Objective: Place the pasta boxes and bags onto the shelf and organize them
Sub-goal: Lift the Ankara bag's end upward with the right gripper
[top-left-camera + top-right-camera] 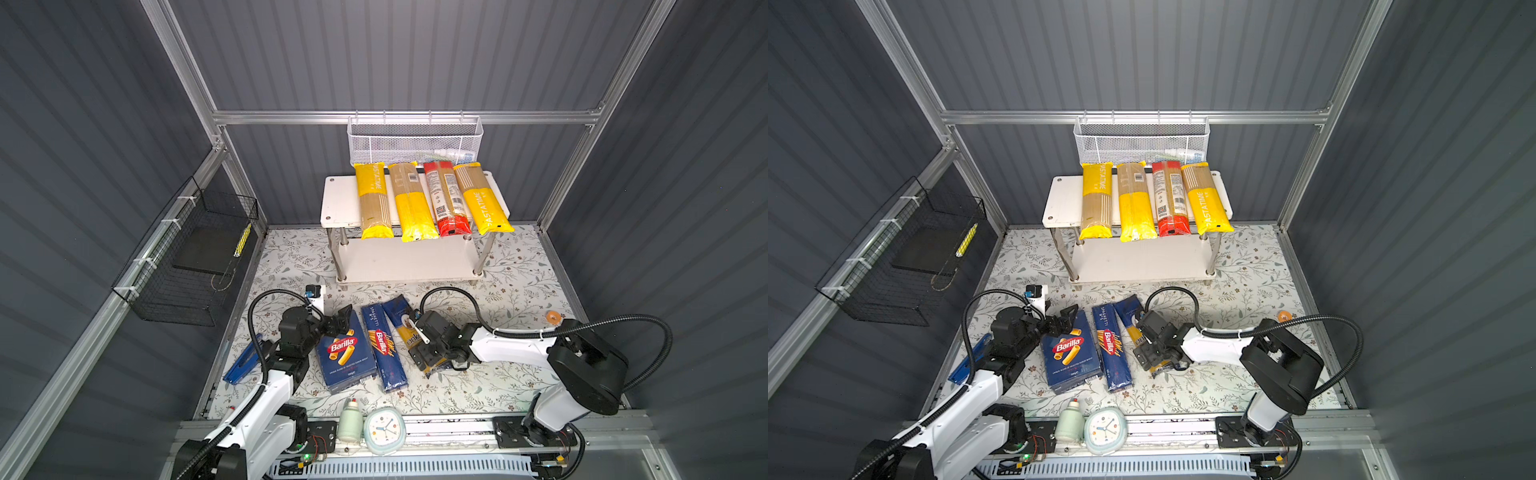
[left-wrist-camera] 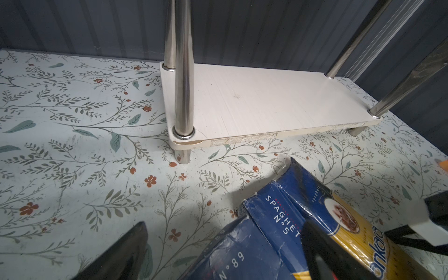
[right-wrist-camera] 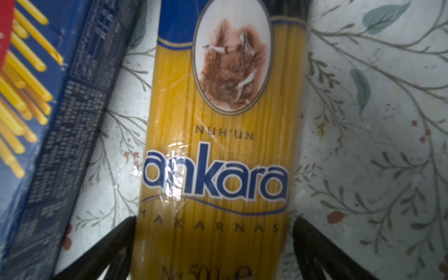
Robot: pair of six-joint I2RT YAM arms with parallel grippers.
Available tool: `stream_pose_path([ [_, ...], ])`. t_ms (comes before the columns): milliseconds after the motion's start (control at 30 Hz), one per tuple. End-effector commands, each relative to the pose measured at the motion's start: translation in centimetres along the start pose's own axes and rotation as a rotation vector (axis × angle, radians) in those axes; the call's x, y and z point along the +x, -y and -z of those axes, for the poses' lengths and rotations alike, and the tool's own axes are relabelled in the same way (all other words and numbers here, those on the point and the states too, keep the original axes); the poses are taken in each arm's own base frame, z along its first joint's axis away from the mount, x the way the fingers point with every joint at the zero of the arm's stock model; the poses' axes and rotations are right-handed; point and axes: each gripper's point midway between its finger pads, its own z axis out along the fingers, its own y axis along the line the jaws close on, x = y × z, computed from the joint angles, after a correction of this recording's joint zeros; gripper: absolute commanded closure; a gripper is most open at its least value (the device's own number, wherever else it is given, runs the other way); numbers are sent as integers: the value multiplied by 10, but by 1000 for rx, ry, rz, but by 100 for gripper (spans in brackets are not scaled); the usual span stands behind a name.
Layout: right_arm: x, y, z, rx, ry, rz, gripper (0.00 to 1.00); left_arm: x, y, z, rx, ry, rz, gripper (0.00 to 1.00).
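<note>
**Ankara bag: grip assessment and lie**

Location: the ankara bag [image 3: 218, 145] lies flat on the bench [image 1: 498, 374], just beside the narrow Barilla carton [image 1: 384, 349] and clear of the shelf [image 1: 338, 199]. Four other bags already lie across the shelf's top tier.

Right jaws: fully spread and straddling the bag across its narrow width near the lettering, one finger either side. Nothing is clamped.

Left jaws: apart, at the far end of the wide Barilla carton [image 1: 345, 353]. They hold nothing that can be seen.

Handling, as judged: a moderately light pack. The strands make it stiff lengthwise but brittle, and the film looks slick. It is best pinched across the width near mid-length for balance, firmly but without crushing.

Orientation: the long axis runs from the blue end, which points toward the shelf, back toward the front of the bench. It sits at a slight angle to the narrow carton, with the label face up.
</note>
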Motion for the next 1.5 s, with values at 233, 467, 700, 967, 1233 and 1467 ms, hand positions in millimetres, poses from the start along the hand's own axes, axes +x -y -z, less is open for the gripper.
stream_pose_path([
  [233,11,0,-18,-4,-50,-36,1,-8,2,-1,1,10,-16,1],
  [467,11,-6,-15,-50,-16,-70,7,-8,2,1,2,16,-20,1],
  [700,11,-7,-18,-57,3,-103,15,-8,1,1,-5,14,-19,1],
  [967,10,0,-14,-1,18,-120,27,-7,0,1,-13,13,-22,1],
  [1233,10,0,-6,16,77,-180,42,-7,-1,1,-15,8,-24,1],
  [1467,9,2,3,30,128,-242,55,-7,-1,2,-18,12,-24,1],
])
